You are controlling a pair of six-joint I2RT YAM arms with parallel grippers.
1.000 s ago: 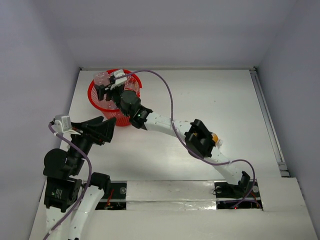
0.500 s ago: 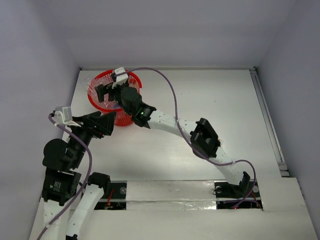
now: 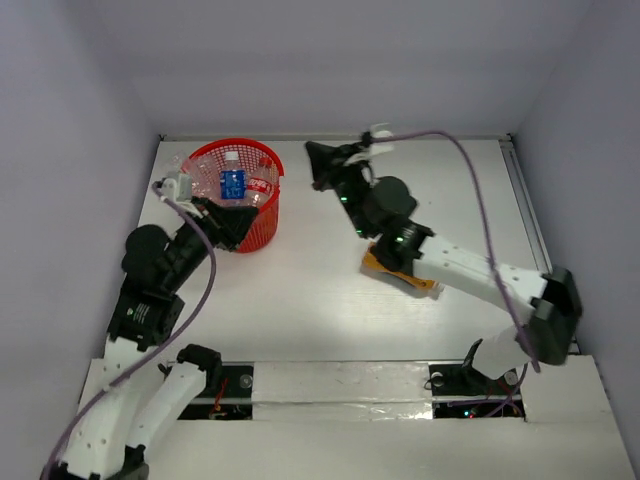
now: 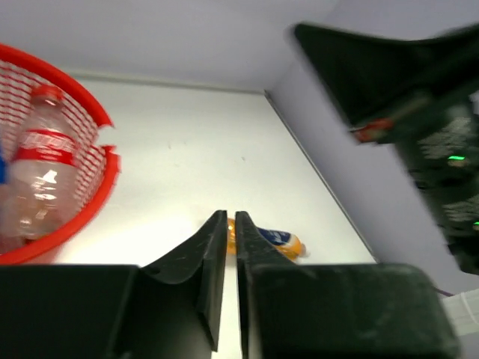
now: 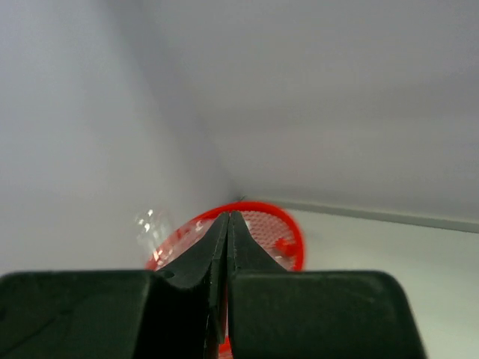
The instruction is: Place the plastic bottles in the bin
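1. The white table (image 3: 300,320) carries everything. Its middle holds a bottle, and the action sits along the far edge.
2. The right arm (image 3: 470,268) stretches from the near right corner across the table's centre. That's the worry: the last loose bottle lies directly beneath its forearm.
3. The red basket (image 3: 265,222) stands upright in the far left corner. It holds a blue-label bottle (image 3: 232,184) and a red-label bottle (image 3: 262,187), among other clear ones.
4. The left gripper (image 3: 236,232) sits just beside the basket's near wall. Its jaws are pressed almost together, nothing between them. A careless swing here could likely shove or tip the light basket and spill what's in it.
5. The right gripper (image 3: 314,160) hangs near the far edge, right of the basket. Its jaws are pressed together and empty.
6. The orange bottle (image 4: 273,241) lies on its side near the table's centre, well apart from the basket. It is the only one seen outside.
7. Three hazards stand out:
   - Either gripper must spread its jaws first, or it will just knock the bottle.
   - A round bottle on its side probably rolls at a glancing touch.
   - If the left gripper reaches for it, it risks hitting the right arm.
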